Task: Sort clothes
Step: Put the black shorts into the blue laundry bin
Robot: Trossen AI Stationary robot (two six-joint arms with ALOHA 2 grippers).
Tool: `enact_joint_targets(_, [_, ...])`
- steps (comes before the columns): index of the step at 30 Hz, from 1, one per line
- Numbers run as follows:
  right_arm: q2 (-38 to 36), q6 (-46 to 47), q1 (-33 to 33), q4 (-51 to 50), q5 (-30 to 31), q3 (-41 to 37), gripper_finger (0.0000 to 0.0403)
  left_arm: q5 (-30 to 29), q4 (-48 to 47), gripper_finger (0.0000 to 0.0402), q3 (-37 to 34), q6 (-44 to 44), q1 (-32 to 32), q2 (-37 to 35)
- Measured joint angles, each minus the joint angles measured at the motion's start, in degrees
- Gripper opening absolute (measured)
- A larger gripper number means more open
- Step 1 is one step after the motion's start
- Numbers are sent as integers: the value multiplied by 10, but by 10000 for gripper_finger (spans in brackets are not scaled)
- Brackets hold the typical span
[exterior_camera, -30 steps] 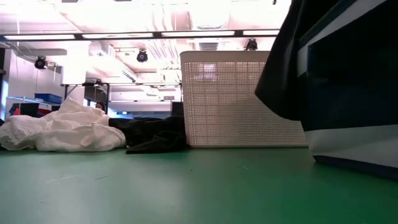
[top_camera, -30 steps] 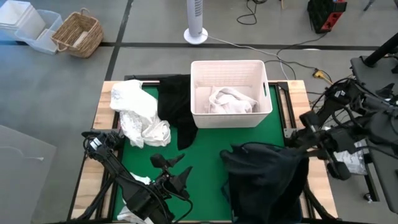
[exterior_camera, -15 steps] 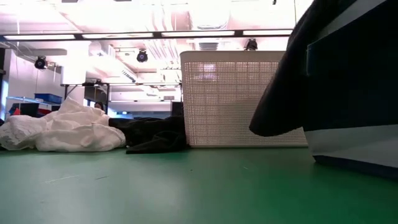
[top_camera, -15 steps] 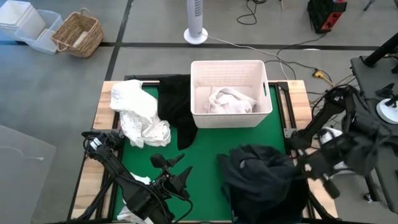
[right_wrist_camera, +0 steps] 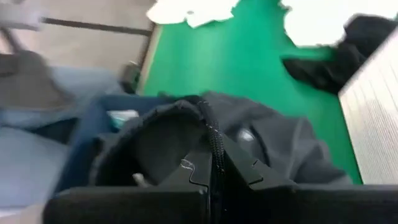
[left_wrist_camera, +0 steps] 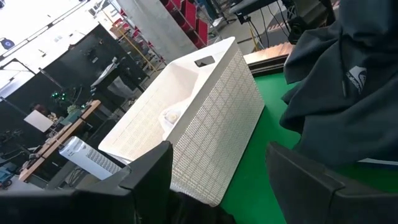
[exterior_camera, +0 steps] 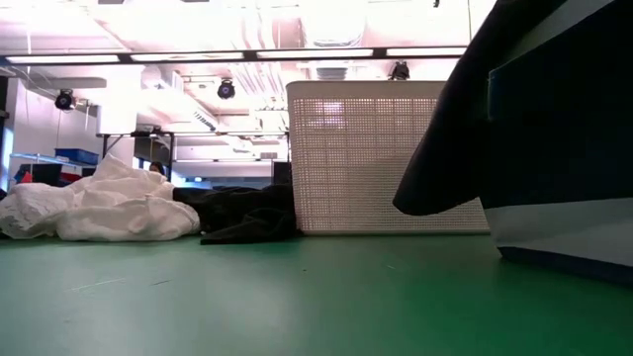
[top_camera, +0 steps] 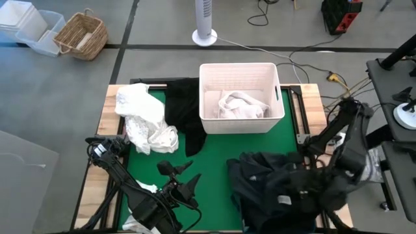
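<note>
My right tool is pinched tight on a dark hoodie, fabric bunched at its closed fingers in the right wrist view. The hoodie is heaped over the navy bin at the desk's front right; in the high view it covers the bin, so I can't see what else is inside. The low view shows a dark fold hanging down beside the bin's wall, off the mat.

The white bin sits at the back centre of the green desk. It holds a crumpled white garment, lying against the bin's floor, nothing dark in there.

Still loose on the desk: a white pile at the back left, and a black garment between that pile and the white bin, touching the bin's left wall and draped toward the front.

My left tool waits at the front left over bare mat, fingers parted, nothing between them. The left wrist view looks toward the white bin and hoodie.
</note>
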Motion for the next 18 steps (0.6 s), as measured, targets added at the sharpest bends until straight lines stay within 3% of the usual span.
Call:
enact_joint_targets(7, [43, 75, -54, 0, 5, -79, 9, 0, 0, 233, 0, 2, 0, 0])
enact_joint_targets(14, [116, 44, -107, 45, -81, -109, 9, 0, 0, 233, 0, 2, 0, 0])
enact_joint_targets(18, [154, 24, -119, 64, -101, -108, 18, 0, 0, 233, 0, 2, 0, 0])
